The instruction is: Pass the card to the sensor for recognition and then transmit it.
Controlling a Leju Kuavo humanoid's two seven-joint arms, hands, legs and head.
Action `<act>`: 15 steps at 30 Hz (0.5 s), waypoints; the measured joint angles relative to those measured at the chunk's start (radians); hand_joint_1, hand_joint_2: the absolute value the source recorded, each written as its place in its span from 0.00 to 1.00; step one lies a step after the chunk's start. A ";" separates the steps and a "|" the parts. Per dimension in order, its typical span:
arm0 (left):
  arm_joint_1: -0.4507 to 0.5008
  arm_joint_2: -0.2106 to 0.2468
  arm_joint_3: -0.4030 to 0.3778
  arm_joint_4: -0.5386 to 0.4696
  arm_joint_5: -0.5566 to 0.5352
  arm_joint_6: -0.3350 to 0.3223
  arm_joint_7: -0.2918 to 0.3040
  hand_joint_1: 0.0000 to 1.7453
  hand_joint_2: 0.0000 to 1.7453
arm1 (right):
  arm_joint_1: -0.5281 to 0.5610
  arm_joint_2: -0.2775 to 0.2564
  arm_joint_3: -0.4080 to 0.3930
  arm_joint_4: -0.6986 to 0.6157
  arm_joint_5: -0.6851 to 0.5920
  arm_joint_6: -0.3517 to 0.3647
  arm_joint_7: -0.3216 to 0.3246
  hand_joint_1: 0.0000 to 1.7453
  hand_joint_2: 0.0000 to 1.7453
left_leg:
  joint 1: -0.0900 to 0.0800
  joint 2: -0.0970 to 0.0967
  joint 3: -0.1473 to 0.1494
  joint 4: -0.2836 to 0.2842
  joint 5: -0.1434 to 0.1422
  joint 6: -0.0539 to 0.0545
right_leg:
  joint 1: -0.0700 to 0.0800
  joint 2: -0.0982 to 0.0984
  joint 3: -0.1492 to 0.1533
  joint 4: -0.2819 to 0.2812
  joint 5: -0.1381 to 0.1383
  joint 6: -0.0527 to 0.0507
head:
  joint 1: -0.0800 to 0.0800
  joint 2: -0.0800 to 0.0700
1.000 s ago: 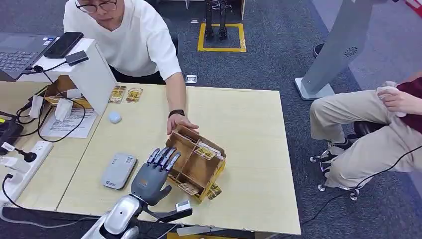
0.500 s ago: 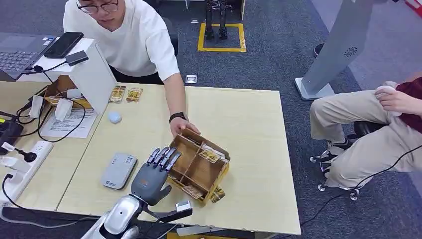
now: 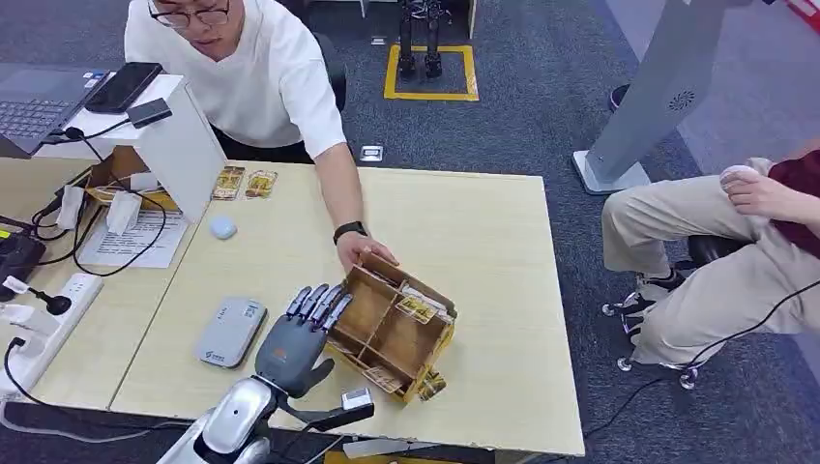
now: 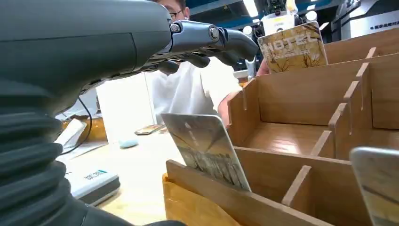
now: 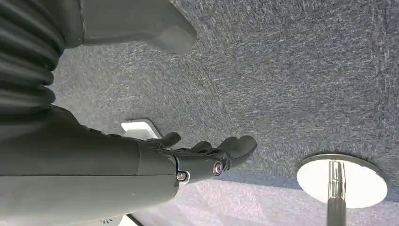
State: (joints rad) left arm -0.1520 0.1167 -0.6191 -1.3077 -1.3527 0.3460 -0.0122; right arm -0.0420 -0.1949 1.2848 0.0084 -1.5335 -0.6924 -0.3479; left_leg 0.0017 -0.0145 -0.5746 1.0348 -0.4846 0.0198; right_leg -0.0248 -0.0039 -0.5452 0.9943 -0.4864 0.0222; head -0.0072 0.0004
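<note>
left hand [image 3: 290,340] open, holding nothing, low in the middle of the frame
cards [image 3: 418,309] sit in the wooden box [image 3: 392,333] on the desk [image 3: 483,242]; a person's hand [image 3: 363,249] holds the box, so a grab might miss if it moves.

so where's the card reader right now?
Head view: the grey card reader lies flat on the table's near left part, just left of the left hand, with the wooden card box on the hand's other side.
</note>
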 joint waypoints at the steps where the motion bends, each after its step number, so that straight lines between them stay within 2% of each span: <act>1: 0.000 0.000 0.000 0.000 0.000 0.000 0.000 0.12 1.00 | 0.000 0.000 0.000 0.000 0.000 0.000 0.000 0.00 1.00 | 0.000 0.000 0.000 0.000 0.000 0.000 | 0.000 0.000 0.000 0.000 0.000 0.000 | 0.000 0.000; 3: -0.001 0.000 0.000 0.000 0.003 0.001 0.000 0.51 1.00 | -0.001 0.000 0.000 0.000 0.001 0.000 0.000 0.00 1.00 | 0.000 0.000 0.000 0.000 0.000 0.000 | 0.000 0.000 0.000 0.000 0.000 0.000 | 0.000 0.000; 4: -0.002 0.000 0.001 0.000 0.006 0.003 0.000 0.65 1.00 | -0.002 0.000 0.000 0.000 0.002 0.000 0.000 0.00 1.00 | 0.000 0.000 0.000 0.000 0.000 0.000 | 0.000 0.000 0.000 0.000 0.000 0.000 | 0.000 0.000; 5: -0.003 0.000 0.002 0.000 0.008 0.008 -0.002 0.86 1.00 | -0.003 0.000 0.001 0.000 0.004 0.000 0.000 0.00 1.00 | 0.000 0.000 0.000 0.000 0.000 0.000 | 0.000 0.000 0.000 0.000 0.000 0.000 | 0.000 0.000; 7: -0.006 -0.001 0.005 0.002 0.009 0.022 -0.003 0.94 1.00 | -0.004 0.002 0.002 0.000 0.005 0.000 0.000 0.00 1.00 | 0.000 0.000 0.000 0.000 0.000 0.000 | 0.000 0.000 0.000 0.000 0.000 0.000 | 0.000 0.000; 14: -0.012 -0.006 0.009 0.008 0.009 0.046 -0.007 0.97 1.00 | -0.009 0.004 0.012 0.000 0.006 0.000 0.004 0.00 1.00 | 0.000 0.000 0.000 0.000 0.000 0.000 | 0.000 0.000 0.000 0.000 0.000 0.000 | 0.000 0.000; 15: -0.012 -0.008 0.012 0.010 0.009 0.047 -0.008 0.94 1.00 | -0.009 0.004 0.013 0.000 0.006 0.000 0.005 0.00 1.00 | 0.000 0.000 0.000 0.000 0.000 0.000 | 0.000 0.000 0.000 0.000 0.000 0.000 | 0.000 0.000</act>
State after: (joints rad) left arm -0.1638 0.1091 -0.6073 -1.2978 -1.3439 0.3925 -0.0198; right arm -0.0514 -0.1907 1.2981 0.0084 -1.5278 -0.6924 -0.3429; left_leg 0.0018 -0.0144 -0.5746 1.0348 -0.4846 0.0198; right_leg -0.0248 -0.0038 -0.5452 0.9943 -0.4864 0.0222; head -0.0072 0.0004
